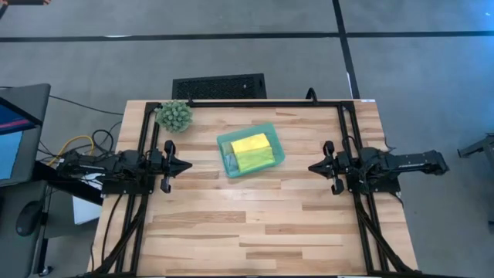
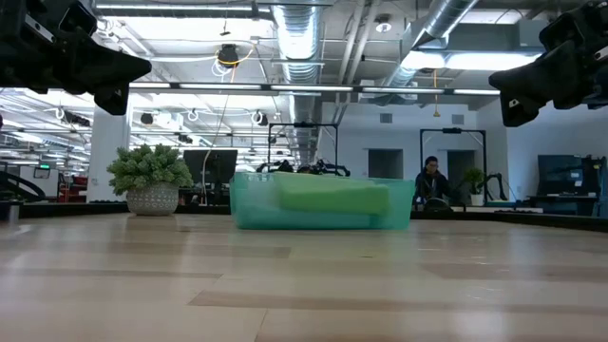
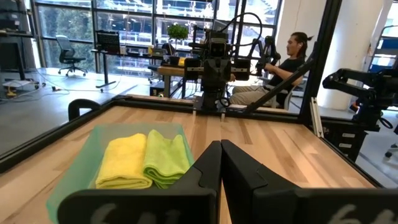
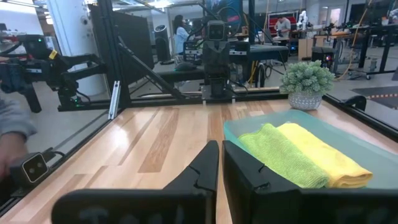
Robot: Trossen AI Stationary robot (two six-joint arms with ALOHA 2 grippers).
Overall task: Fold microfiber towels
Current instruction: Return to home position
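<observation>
Two folded microfiber towels lie side by side in a teal tray (image 1: 272, 133) at the middle of the wooden table: a yellow one (image 1: 251, 144) toward the far edge and a lime green one (image 1: 257, 160) nearer. A pale strip of cloth (image 1: 229, 161) shows at the tray's left end. My left gripper (image 1: 187, 164) hangs shut at the table's left side, pointing level at the tray. My right gripper (image 1: 312, 166) hangs shut at the right side, also facing the tray. Both are well clear of the tray and above the table. The wrist views show the yellow towel (image 3: 124, 163) and the green towel (image 4: 280, 155) beyond each pair of fingertips.
A spiky green plant ball (image 1: 174, 115) in a small pot stands at the far left corner. Black frame rails (image 1: 262, 103) run along the table's far, left and right sides. A person (image 3: 292, 56) sits in the room beyond the table. Bare wood lies near the front edge (image 1: 255, 239).
</observation>
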